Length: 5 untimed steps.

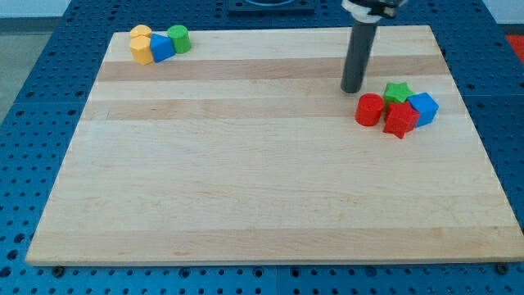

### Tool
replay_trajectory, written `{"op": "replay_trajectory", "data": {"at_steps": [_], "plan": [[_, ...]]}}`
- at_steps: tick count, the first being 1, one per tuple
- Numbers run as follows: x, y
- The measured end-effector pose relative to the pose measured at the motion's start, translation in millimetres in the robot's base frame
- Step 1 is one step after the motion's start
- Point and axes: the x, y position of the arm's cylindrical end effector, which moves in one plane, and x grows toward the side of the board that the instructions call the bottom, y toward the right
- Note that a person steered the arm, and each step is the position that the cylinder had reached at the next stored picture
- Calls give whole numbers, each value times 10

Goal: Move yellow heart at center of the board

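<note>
Wood tabletop (246, 188) on a blue perforated base (49, 65). No pincer on this rig, so nothing is held; the arm ends in a dark rod. My tip (352, 90) is down on the surface at the view's upper right, just up-left of the red cylinder (369, 110). That cluster: green star (397, 91), red star (400, 120), blue block (423, 107), all bunched touching. Yellow heart (141, 34) sits at the view's top-left corner, well apart from my tip and from board centre. It touches a yellow block (142, 51); blue block (161, 47) and green cylinder (178, 38) are packed beside them.
</note>
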Motion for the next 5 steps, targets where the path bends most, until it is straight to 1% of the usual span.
{"op": "replay_trajectory", "data": {"at_steps": [1,2,3,5], "plan": [[-237,-263],[-228,-708],[-114,-1378],[-73,-2935]]}}
